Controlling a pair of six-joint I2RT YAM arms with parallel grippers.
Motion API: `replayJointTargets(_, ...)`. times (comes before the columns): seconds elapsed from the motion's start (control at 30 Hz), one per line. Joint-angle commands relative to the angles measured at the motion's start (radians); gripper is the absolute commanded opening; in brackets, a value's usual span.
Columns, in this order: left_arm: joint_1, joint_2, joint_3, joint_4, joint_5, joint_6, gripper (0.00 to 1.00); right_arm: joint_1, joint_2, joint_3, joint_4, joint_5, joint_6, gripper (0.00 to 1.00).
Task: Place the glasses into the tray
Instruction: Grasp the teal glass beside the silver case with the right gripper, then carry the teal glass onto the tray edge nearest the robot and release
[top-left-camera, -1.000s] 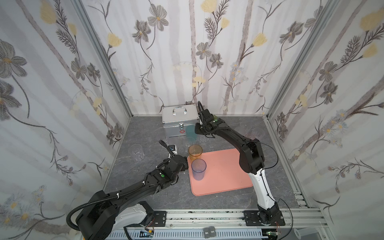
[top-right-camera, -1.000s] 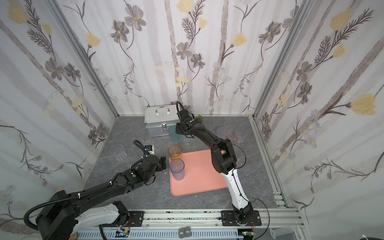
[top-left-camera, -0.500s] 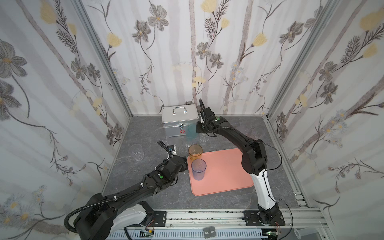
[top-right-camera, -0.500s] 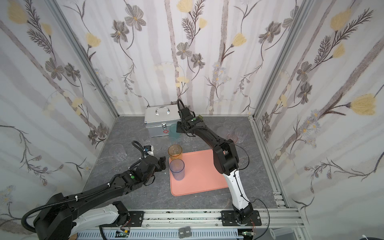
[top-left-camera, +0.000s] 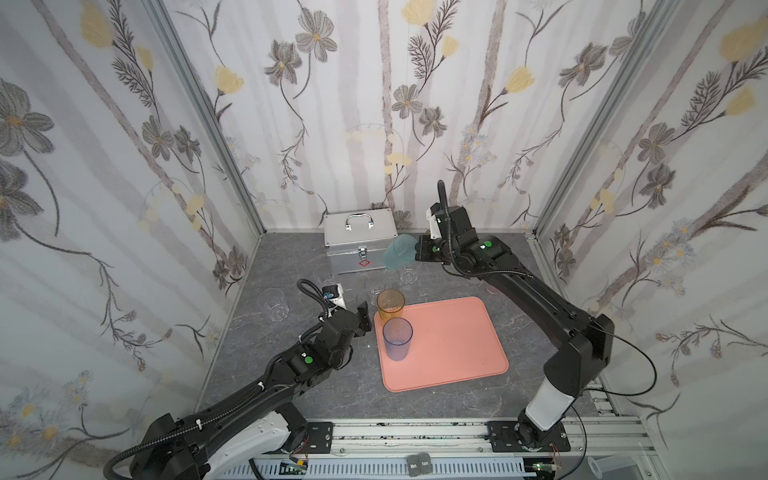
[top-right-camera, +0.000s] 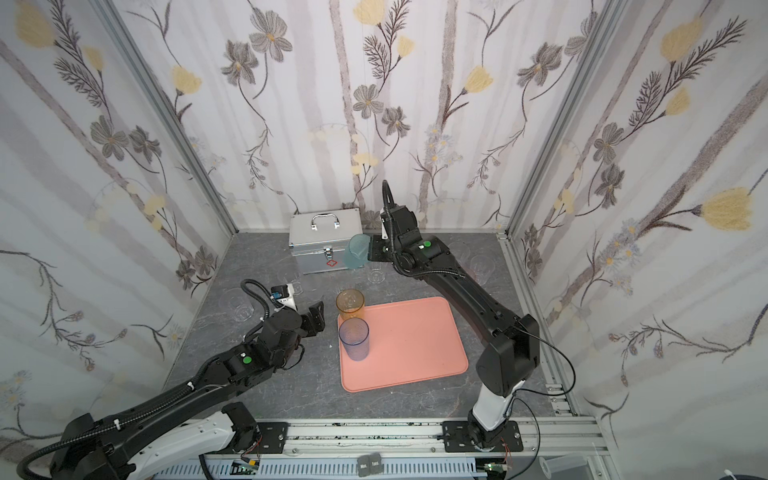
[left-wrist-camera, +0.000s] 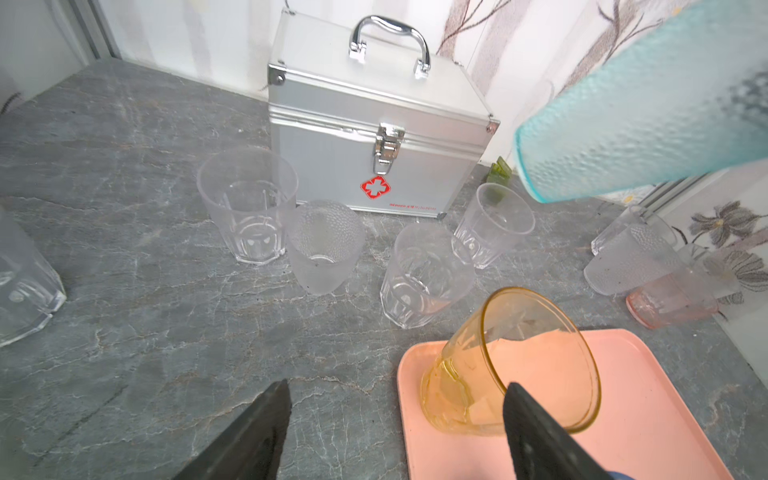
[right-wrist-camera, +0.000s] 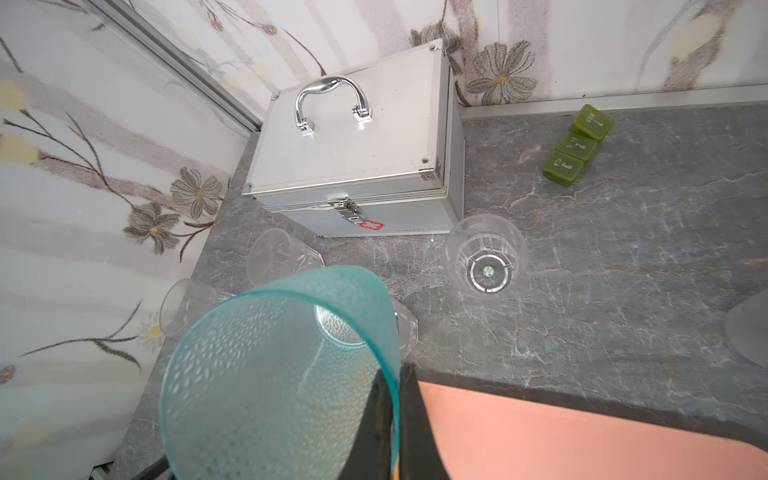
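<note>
My right end effector (right-wrist-camera: 395, 374) was clamped on the wall of the teal glass (top-left-camera: 399, 252), holding it tilted in the air in front of the silver case (top-left-camera: 357, 232). My left end effector (left-wrist-camera: 397, 388) had its jaws apart, just beside the amber glass (top-left-camera: 390, 300), which stood with the blue glass (top-left-camera: 397, 338) on the tray (top-left-camera: 457, 340). Several clear glasses (left-wrist-camera: 247, 203) stood on the tabletop (left-wrist-camera: 124, 291) between tray and case.
</note>
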Motion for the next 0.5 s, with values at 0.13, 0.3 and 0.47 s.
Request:
replayJointTargets(0.13, -0.021, 0.004, 0.044, -0.092, -0.080, -0.024, 0.82, -0.035, -0.290, -0.260, 0.037, 0.096, 0.005, 0.00)
replayJointTargets(0.3, -0.043, 0.042, 0.050, -0.093, -0.084, -0.046, 0.82, -0.077, -0.434, -0.394, -0.083, 0.182, -0.018, 0.00)
replayJointTargets(0.47, -0.063, 0.061, 0.032, -0.091, -0.077, -0.083, 0.82, -0.067, -0.486, -0.525, -0.220, 0.185, -0.020, 0.00)
